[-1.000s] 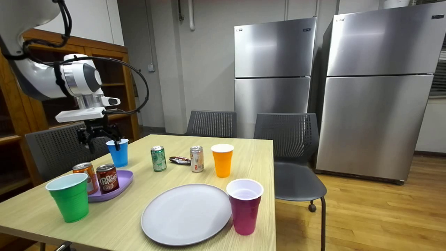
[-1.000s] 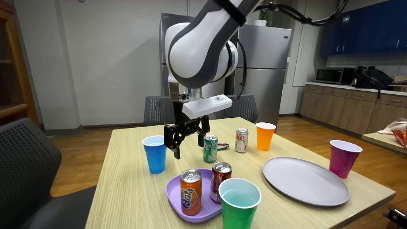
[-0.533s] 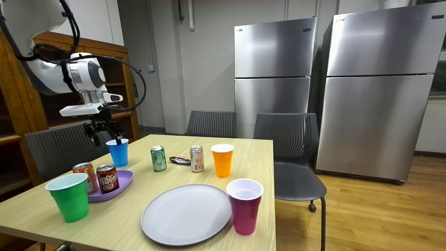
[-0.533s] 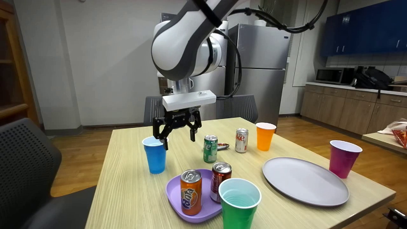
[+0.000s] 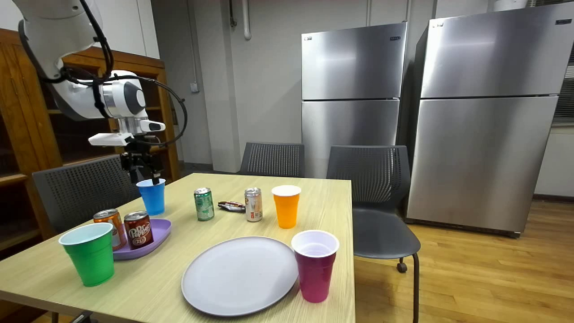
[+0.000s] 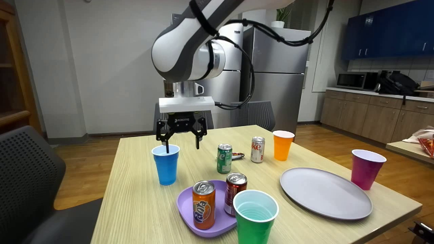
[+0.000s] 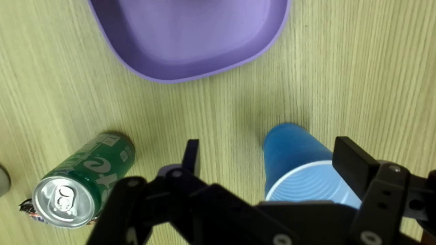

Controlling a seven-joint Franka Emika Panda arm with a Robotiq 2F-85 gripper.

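The end effector (image 6: pixel 182 148) points down over the surface (image 6: pixel 135 189), with its black fingers (image 6: pixel 197 144) spread wide apart and nothing in its grip. The blue cup (image 6: pixel 166 169) is the thing nearest to it. The cup stands upright on the surface, right under one finger. In both exterior views that finger's tip is at the cup's mouth, but you cannot tell if it touches the rim, hangs over it or dips inside. The wrist view shows the finger in front of part of the cup's mouth, while the other finger is off toward the green can (image 6: pixel 224 159).

The purple tray (image 7: pixel 204 44) lies near the blue cup. Two cans stand in it: an orange can (image 6: pixel 203 206) and a dark red can (image 6: pixel 234 196). A green cup (image 6: pixel 256 220) stands just beside the tray. A small shiny wrapper (image 5: pixel 232 206) lies between the green can and a silver can (image 5: pixel 254 206). An orange cup (image 5: pixel 287 208) is near the silver can. A big grey plate (image 5: pixel 237 278) lies flat, well apart from the blue cup, with a dark pink cup (image 5: pixel 314 278) just beside its edge. Dark grey chairs (image 5: pixel 370 179) are around the surface, and two tall silver fridges (image 5: pixel 352 67) stand behind.
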